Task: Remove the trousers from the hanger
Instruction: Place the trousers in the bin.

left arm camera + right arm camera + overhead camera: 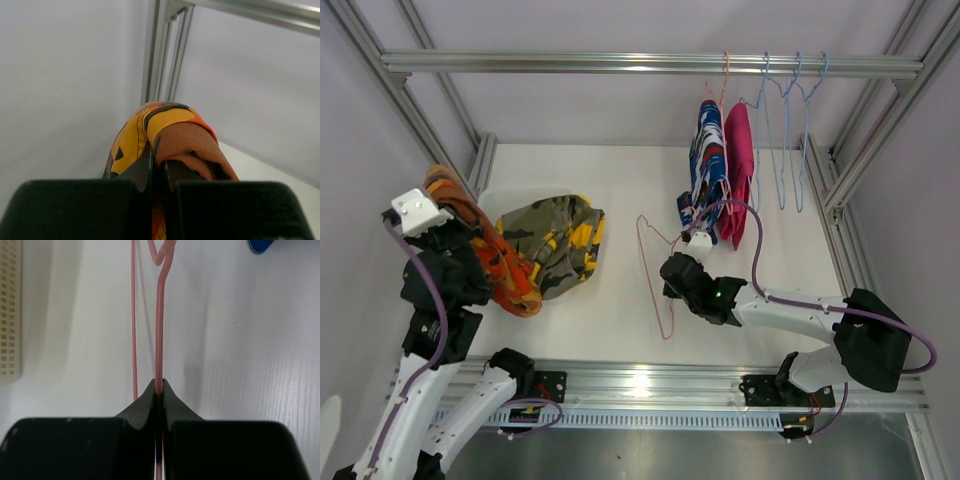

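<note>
Overhead, the camouflage trousers (555, 240) lie in a pale bin (505, 193) and the blue-red-white trousers (708, 160) and magenta trousers (739, 170) hang from the rail (620, 63); left wrist, the left gripper (159, 152) is clenched on the orange trousers (167, 127); right wrist, the right gripper (159, 389) pinches the pink hanger (160, 330).

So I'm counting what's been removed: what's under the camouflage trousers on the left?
The olive-yellow camouflage cloth trousers lie heaped over a pale basket; only its rim shows at their upper left. Anything beneath them is covered, so further garments there cannot be ruled out.
</note>
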`<state>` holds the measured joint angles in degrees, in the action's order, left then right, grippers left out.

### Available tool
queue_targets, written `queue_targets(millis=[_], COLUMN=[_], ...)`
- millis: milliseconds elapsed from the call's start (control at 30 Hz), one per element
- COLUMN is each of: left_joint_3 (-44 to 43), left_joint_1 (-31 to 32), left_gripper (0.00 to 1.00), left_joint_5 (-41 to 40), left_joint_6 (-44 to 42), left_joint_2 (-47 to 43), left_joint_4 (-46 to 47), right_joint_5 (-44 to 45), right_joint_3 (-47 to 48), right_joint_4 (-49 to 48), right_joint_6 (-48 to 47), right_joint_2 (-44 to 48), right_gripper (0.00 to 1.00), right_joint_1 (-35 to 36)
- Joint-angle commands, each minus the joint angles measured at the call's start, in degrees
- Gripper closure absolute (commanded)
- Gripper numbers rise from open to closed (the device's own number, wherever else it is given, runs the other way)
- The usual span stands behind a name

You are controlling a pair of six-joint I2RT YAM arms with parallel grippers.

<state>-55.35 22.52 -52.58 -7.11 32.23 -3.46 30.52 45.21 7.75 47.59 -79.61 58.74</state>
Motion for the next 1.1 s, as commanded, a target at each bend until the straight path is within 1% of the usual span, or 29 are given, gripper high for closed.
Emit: queue_targets(millis=[0, 167, 300, 333, 367, 467, 500, 533, 600, 633, 667, 733, 833, 933, 1067], left_joint_3=[-0.4, 1.5, 2.0, 2.3, 2.2, 1.4, 1.4, 1.5, 1.5, 1.2, 0.9, 0.7, 1.1, 0.7, -1.3], left_joint_1=[-1.7, -1.8, -1.8, -1.9, -1.8, -1.7, -1.5, -1.1, 1.0, 1.8, 3.0, 4.0, 5.8, 7.4, 7.4], left_gripper=[0.99, 0.99, 0.98, 0.95, 0.85, 0.82, 0.76, 0.55, 0.34, 0.19, 0.15, 0.07, 0.01, 0.01, 0.01], left_joint_5=[5.0, 6.3, 7.9, 8.5, 8.9, 11.5, 12.3, 12.1, 11.4, 11.3, 12.4, 14.1, 17.1, 16.9, 14.3], left_joint_6=[9.5, 14.5, 18.7, 19.5, 21.2, 25.2, 25.8, 26.4, 26.6, 26.9, 27.9, 29.5, 32.2, 32.8, 30.6], left_joint_2=[2.7, 8.0, 11.4, 12.1, 12.8, 15.8, 16.9, 17.2, 17.0, 16.6, 16.1, 14.1, 11.0, 9.4, 6.4], left_joint_4=[-0.9, -0.8, -2.8, -3.5, -4.3, -9.8, -11.1, -13.0, -14.0, -15.7, -16.7, -18.5, -21.6, -23.8, -25.3], right_joint_5=[1.4, 1.3, 0.9, 0.9, 0.8, 0.3, 0.3, 0.2, 0.2, 0.2, -0.2, -0.5, -0.6, 0.1, 0.8], right_joint_3=[-1.7, -3.9, -4.7, -4.9, -5.0, -5.3, -5.4, -5.4, -5.4, -5.6, -5.7, -5.6, -5.3, -4.6, -4.4], right_joint_4=[-2.5, -2.9, -3.1, -3.1, -3.1, -3.5, -3.8, -3.9, -4.3, -4.4, -4.6, -4.9, -5.1, -4.0, -2.9], right_joint_6=[1.3, 1.4, 1.0, 0.9, 1.0, 0.7, 0.6, 0.7, 0.8, 0.9, 0.9, 1.3, 1.4, 1.3, 1.3], right_joint_2=[1.9, 3.5, 4.6, 5.0, 5.3, 5.9, 6.0, 6.0, 6.0, 6.0, 5.9, 5.9, 6.0, 6.5, 8.0], right_gripper=[1.00, 1.00, 1.00, 1.00, 1.00, 1.00, 1.00, 1.00, 1.00, 1.00, 1.00, 1.00, 1.00, 1.00, 1.00], right_joint_1=[-0.3, -0.5, -1.0, -1.3, -1.5, -2.1, -2.1, -2.1, -2.2, -2.1, -2.1, -2.1, -1.8, -1.3, -0.5])
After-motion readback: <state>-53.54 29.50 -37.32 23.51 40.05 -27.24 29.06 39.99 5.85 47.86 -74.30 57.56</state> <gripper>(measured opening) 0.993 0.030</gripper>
